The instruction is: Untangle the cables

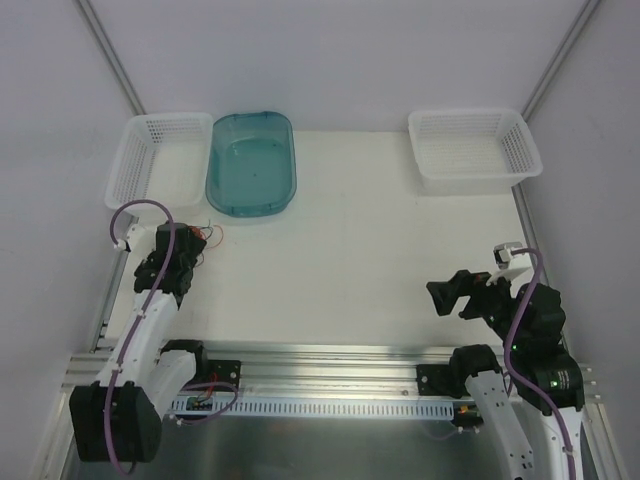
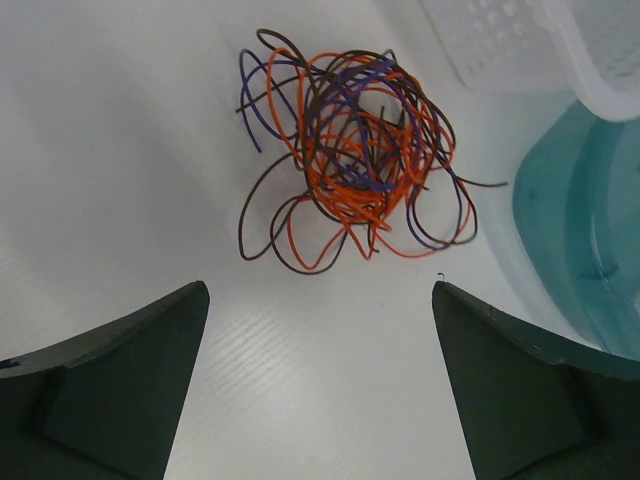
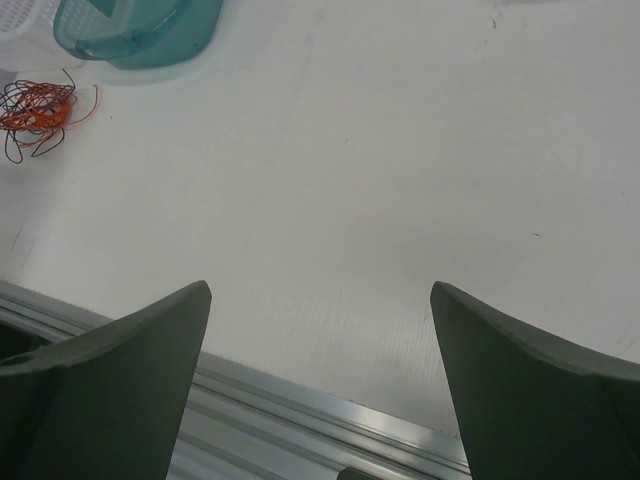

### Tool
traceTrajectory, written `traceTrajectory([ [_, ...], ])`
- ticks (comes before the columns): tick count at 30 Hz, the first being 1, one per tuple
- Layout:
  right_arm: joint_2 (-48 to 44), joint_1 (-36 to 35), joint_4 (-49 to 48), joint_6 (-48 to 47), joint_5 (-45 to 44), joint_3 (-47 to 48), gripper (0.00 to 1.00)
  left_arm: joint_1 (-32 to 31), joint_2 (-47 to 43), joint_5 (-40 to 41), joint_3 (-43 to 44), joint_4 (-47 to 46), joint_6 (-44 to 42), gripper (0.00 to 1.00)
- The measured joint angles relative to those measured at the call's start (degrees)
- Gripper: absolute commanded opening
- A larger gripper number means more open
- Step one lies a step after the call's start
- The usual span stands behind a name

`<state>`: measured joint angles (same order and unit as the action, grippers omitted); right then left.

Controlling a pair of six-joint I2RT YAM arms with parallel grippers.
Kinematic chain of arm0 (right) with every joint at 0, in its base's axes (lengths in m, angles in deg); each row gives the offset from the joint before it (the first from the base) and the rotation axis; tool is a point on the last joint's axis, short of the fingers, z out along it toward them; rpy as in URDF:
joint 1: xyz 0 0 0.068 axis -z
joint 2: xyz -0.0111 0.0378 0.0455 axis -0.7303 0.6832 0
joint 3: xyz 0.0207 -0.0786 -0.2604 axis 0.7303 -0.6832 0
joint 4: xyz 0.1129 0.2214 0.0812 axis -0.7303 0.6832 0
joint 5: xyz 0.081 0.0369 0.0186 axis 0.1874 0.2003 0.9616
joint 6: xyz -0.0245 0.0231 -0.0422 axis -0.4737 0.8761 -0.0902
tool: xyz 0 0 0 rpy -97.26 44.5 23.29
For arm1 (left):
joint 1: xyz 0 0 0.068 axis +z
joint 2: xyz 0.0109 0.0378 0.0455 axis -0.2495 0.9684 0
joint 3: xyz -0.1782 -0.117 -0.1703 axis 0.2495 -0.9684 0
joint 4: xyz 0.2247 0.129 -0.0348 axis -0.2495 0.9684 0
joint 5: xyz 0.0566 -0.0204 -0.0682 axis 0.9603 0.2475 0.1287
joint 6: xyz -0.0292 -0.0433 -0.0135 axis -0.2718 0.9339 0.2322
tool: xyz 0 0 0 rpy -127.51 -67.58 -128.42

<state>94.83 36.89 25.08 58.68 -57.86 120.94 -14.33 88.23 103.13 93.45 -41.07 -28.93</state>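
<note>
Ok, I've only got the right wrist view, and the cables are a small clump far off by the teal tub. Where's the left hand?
Observer: The left hand hangs just short of the cables, open, holding nothing.
Operator: Which colours are tangled in there?
Observer: Orange, dark purple and brown-black strands, all wound into one clump.
Operator: Anything beyond my right edge?
Observer: A white basket sits far back on the right.
</note>
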Motion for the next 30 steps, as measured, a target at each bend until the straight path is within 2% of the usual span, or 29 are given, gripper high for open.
traceTrajectory([
  [7, -0.6, 0.0, -0.8, 0.0, 2.4, -0.4, 0.97, 4.9, 13.8, 0.9, -1.0, -11.3, 5.8, 0.94],
  [13, -0.9, 0.0, -1.3, 0.0, 3.0, -0.9, 0.97, 6.8, 22.2, 0.5, 0.1, -15.7, 7.5, 0.93],
  [15, -0.9, 0.0, -1.6, -0.1, 3.1, -1.2, 0.97, 6.8, 24.1, 0.5, 0.7, -16.7, 8.0, 0.87],
  [16, -0.9, 0.0, -1.7, -0.1, 3.1, -1.2, 0.97, 6.8, 24.5, 0.5, 0.7, -17.0, 8.3, 0.8],
  [17, -0.9, 0.0, -1.9, -0.1, 3.2, -1.2, 0.97, 6.8, 24.8, 0.5, 0.7, -17.2, 8.6, 0.8],
  [20, -0.9, 0.0, -2.4, 0.0, 3.5, -1.2, 0.97, 6.8, 25.6, 0.4, 0.7, -17.9, 9.4, 0.67],
  [21, -0.9, 0.0, -2.6, 0.0, 3.5, -1.2, 0.97, 6.8, 25.8, 0.3, 0.7, -17.9, 9.6, 0.56],
  [23, -0.9, 0.0, -3.0, 0.0, 3.8, -1.4, 0.97, 6.8, 26.2, 0.1, 0.7, -18.1, 10.4, 0.42],
  [24, -0.9, 0.0, -3.1, 0.0, 3.9, -1.4, 0.97, 6.8, 26.4, -0.4, 0.7, -18.2, 10.7, 0.28],
  [28, -0.9, 0.0, -3.3, 0.0, 4.1, -1.4, 0.97, 6.8, 26.2, -2.1, 0.1, -18.7, 11.1, 0.0],
  [30, -0.9, 0.0, -3.4, 0.0, 4.1, -1.4, 0.97, 6.8, 25.2, -3.4, -0.9, -19.1, 10.9, 0.0],
])
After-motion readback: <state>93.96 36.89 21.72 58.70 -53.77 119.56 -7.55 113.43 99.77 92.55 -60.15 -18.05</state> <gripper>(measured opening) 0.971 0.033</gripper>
